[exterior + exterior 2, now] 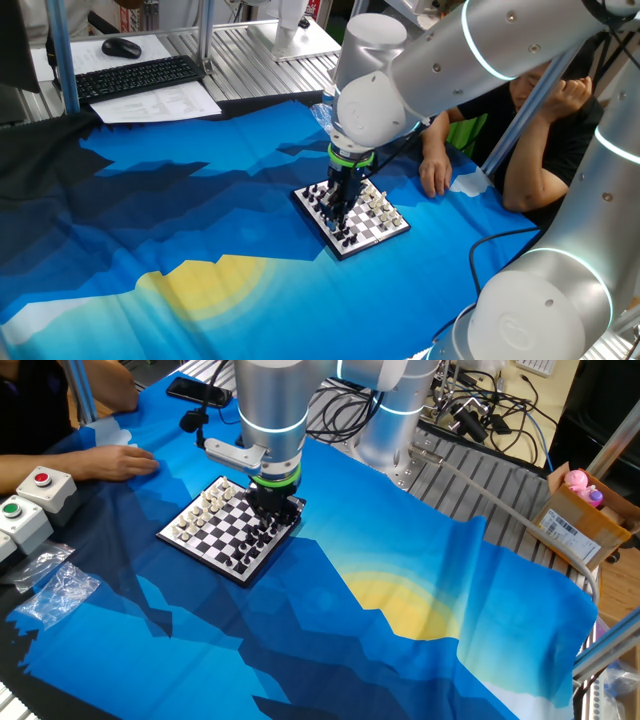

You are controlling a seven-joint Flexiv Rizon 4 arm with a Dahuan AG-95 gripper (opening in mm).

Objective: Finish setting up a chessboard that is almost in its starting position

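We see the desk (420, 490) first: a ribbed metal surface, almost wholly draped in a soft cloth (180, 230) printed with jagged bands of light and dark blue and a rounded yellow patch. The cloth lies in gentle folds and hangs over the near edge in the other fixed view.

Next in size is the robot arm (480, 50), smooth glossy white cylinders and rounded joints with thin glowing cyan rings, ending in a green band above a dark wrist.

A person's forearm and hand (118, 461) rest flat on the cloth, just left of the board in the other fixed view.

The chessboard (222, 540) lies flat on the cloth near its middle, turned diagonally to the cloth's edges: a small square of black and white checks inside a dark rim. Tiny white pieces (205, 510) crowd its far-left side in the other fixed view, tiny black pieces (262, 540) its right side.

The gripper (272, 517), matte black and blocky, hangs straight down over the black pieces' side of the board, its tips low among them. We cannot tell how wide it stands or whether it holds a piece; the dark fingers blend with the dark pieces.

At the left edge sit grey button boxes (30, 495) with red and green caps, and a crinkled clear plastic bag (55, 590).
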